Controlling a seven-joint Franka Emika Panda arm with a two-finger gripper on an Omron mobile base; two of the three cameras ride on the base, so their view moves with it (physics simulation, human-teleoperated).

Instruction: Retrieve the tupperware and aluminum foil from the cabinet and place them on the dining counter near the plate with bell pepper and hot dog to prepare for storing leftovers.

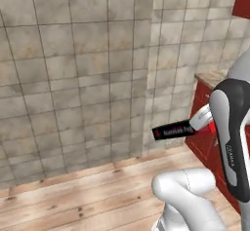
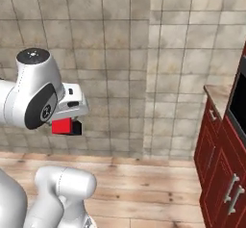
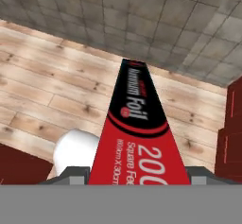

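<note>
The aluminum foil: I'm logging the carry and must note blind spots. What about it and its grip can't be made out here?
- Gripper end of the aluminum foil: left base view, hidden behind the arm.
- Box length: right base view, just a red end shows below the gripper.
- Finger contact: hand view, the box's near end runs off the bottom edge.
- Small print: hand view, cut off and blurred.

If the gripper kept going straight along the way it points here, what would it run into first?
The gripper is shut on the aluminum foil, which sticks out ahead of it. Going by the hand view, the line runs slightly downward over the wooden floor to the tiled wall. The box's far end would probably touch there first; depth is unclear.
</note>
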